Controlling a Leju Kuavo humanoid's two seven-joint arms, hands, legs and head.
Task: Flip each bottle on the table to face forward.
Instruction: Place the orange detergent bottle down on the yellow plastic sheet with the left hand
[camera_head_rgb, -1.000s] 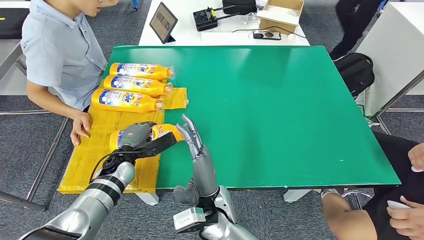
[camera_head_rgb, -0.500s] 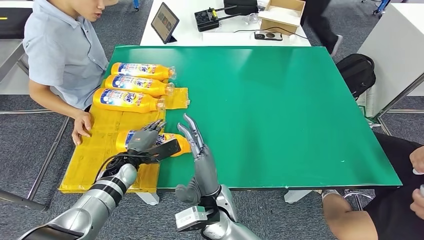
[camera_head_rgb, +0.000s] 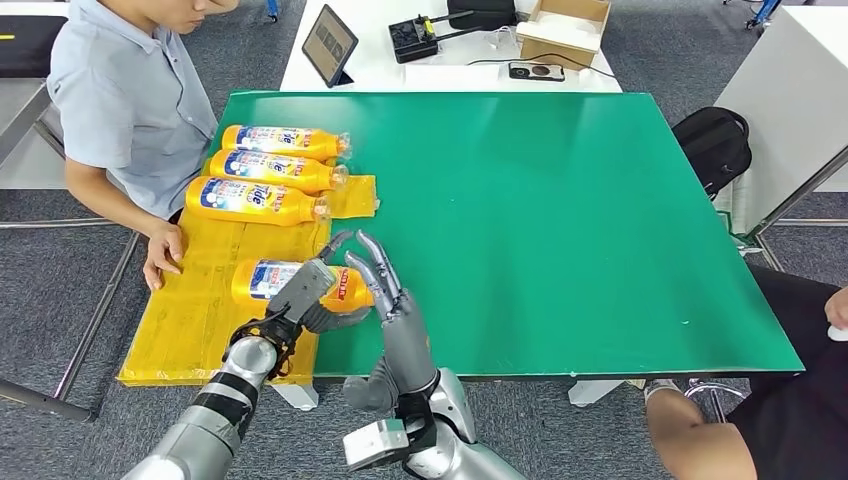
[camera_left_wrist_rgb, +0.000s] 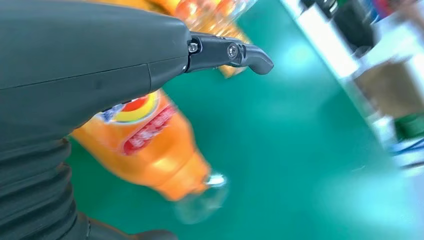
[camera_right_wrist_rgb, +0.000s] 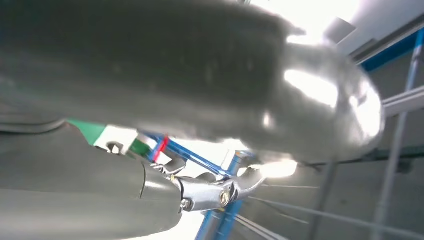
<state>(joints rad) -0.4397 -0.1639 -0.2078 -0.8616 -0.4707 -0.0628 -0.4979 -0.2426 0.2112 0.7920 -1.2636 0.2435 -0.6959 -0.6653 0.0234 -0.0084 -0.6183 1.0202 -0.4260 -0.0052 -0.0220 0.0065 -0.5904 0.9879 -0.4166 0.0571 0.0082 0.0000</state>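
Note:
Four orange bottles lie on their sides on a yellow mat (camera_head_rgb: 200, 320) at the left of the green table (camera_head_rgb: 560, 220). Three of them (camera_head_rgb: 285, 142), (camera_head_rgb: 275, 169), (camera_head_rgb: 255, 200) lie in a row at the back, labels up. The fourth bottle (camera_head_rgb: 265, 279) (camera_left_wrist_rgb: 150, 150) lies nearer me, its blue and white label showing and its neck pointing right. My left hand (camera_head_rgb: 312, 295) (camera_left_wrist_rgb: 90, 55) is over its neck half with fingers spread, not closed around it. My right hand (camera_head_rgb: 385, 285) (camera_right_wrist_rgb: 150, 65) stands upright with straight fingers well above the bottle's neck end.
A person sits at the table's left with a hand (camera_head_rgb: 160, 255) resting on the mat's edge. Another person (camera_head_rgb: 800, 400) sits at the near right corner. Behind the table a white table carries a tablet (camera_head_rgb: 327, 43) and a cardboard box (camera_head_rgb: 562, 30). A black backpack (camera_head_rgb: 712, 140) lies on the floor at the right.
My left hand, which lay over the near bottle, has opened and slid toward its neck end. The bottle's blue and white label now shows. The right hand has barely moved.

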